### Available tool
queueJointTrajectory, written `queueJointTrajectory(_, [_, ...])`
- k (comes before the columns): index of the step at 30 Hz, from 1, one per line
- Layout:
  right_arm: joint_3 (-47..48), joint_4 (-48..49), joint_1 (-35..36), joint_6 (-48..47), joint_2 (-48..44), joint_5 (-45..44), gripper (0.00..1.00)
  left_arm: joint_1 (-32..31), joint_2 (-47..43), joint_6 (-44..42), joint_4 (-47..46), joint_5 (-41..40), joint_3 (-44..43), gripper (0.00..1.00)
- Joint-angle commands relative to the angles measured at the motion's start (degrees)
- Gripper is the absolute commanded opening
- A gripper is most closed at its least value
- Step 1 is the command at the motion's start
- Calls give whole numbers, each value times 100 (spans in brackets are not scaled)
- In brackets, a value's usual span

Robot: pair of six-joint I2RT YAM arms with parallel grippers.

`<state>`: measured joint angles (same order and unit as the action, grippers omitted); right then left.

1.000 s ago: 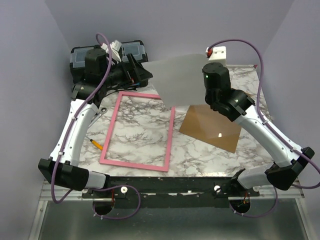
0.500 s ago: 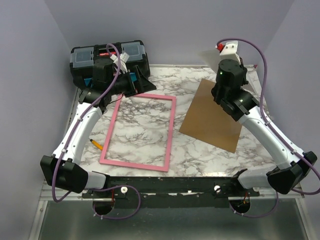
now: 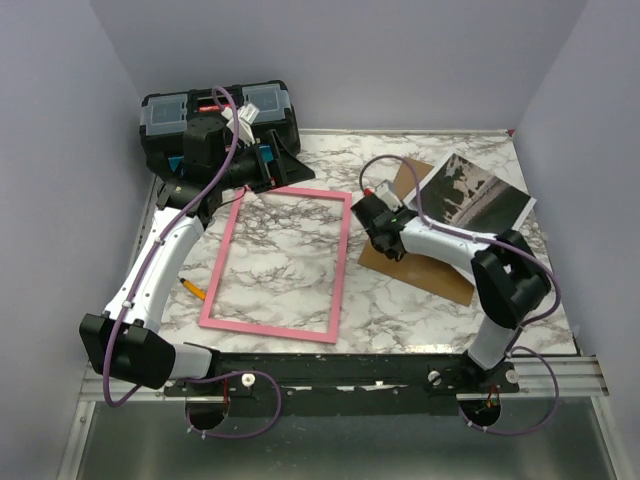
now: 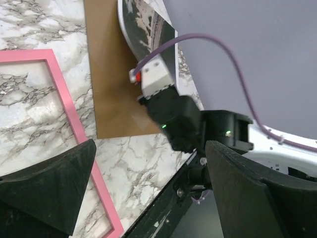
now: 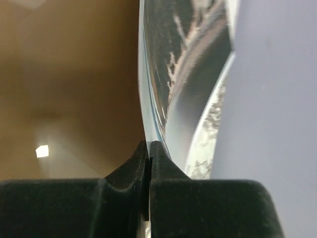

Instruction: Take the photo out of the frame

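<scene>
The pink frame lies flat on the marble table with bare marble showing through it. The greyscale photo is outside it at the back right, over the far corner of the brown backing board. My right gripper is low over that board and shut on the photo's near edge. In the right wrist view the fingertips pinch the curved print. My left gripper hovers open over the frame's far-left corner, nothing between its fingers; its view shows the frame, board and photo.
A black toolbox stands at the back left, just behind the left gripper. A yellow pencil lies on the table left of the frame. Purple walls close in the back and both sides.
My right arm has swung down from high at the back and folded low over the board, bringing the photo down picture side up. The left gripper pulled back slightly, still open.
</scene>
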<state>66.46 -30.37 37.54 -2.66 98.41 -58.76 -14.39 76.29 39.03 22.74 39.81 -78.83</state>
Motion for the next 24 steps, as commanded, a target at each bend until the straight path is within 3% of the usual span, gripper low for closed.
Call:
queueJointTrajectory(1, [-324, -373, 493, 623, 243, 912, 1, -21, -80, 17, -144, 211, 45, 95])
queueJointTrajectory(6, [-711, 315, 772, 116, 213, 1306, 1, 15, -80, 15, -182, 203, 74, 95])
queueJointTrajectory(15, [-887, 472, 935, -57, 85, 1450, 2, 16, -69, 96, -279, 328, 130, 95])
queueJointTrajectory(18, [-544, -115, 987, 388, 181, 1178, 41, 15, -95, 79, -323, 328, 169, 95])
queueJointTrajectory(20, [-351, -532, 1010, 798, 141, 942, 61, 15, -105, 25, -290, 281, 169, 95])
queueJointTrajectory(24, [-99, -1055, 1018, 1366, -435, 1080, 83, 2, -207, -68, -358, 133, 250, 96])
